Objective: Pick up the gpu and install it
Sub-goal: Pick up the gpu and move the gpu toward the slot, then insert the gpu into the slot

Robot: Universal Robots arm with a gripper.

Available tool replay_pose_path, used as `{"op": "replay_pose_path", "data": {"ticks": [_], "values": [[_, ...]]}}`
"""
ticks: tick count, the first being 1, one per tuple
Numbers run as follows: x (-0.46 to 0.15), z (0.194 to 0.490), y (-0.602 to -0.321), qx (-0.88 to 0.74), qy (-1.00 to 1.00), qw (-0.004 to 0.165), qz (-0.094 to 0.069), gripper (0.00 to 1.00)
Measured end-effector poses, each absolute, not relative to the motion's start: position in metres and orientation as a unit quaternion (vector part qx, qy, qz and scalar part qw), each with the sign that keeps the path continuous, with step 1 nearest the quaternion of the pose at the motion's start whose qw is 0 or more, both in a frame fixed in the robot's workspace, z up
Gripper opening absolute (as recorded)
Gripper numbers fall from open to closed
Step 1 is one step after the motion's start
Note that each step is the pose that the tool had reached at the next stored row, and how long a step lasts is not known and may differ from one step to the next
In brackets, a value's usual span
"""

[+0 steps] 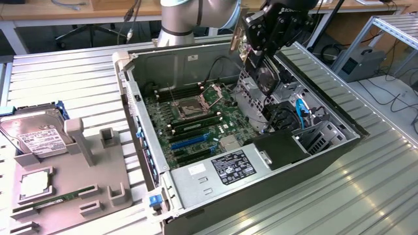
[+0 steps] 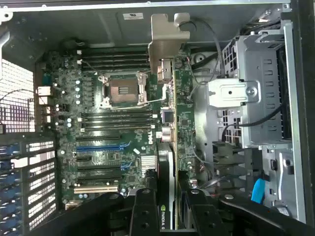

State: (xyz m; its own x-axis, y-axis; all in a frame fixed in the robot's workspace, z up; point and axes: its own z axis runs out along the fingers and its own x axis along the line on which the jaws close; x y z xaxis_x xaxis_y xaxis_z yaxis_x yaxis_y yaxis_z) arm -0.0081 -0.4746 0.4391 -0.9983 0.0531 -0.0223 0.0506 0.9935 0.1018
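Hovering over the case (image 1: 140,117), the gripper (image 2: 170,209), jaws clamped on the gpu (image 1: 267,79), could snag its bracket (image 2: 167,34) on the drive cage (image 2: 256,93) if tilted.

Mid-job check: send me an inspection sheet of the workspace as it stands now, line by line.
Surface: slatted metal table with an open computer case on it.
Job's things: gpu held over the motherboard, not in a slot.
Clutter: grey tray on the exterior view's left, holding a hard drive and a memory stick.
Grippers: gripper, fingers closed on the gpu.
Cables: black cables inside the case.
Surroundings: desk, aluminium frame, floor cables.
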Motion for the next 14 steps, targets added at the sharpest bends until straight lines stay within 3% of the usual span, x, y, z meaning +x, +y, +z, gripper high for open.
{"op": "replay_pose_path", "data": {"ticks": [14], "values": [[0.0044, 0.4391, -0.4744, 0.025, 0.998, 0.012, 0.051, 0.27]]}}
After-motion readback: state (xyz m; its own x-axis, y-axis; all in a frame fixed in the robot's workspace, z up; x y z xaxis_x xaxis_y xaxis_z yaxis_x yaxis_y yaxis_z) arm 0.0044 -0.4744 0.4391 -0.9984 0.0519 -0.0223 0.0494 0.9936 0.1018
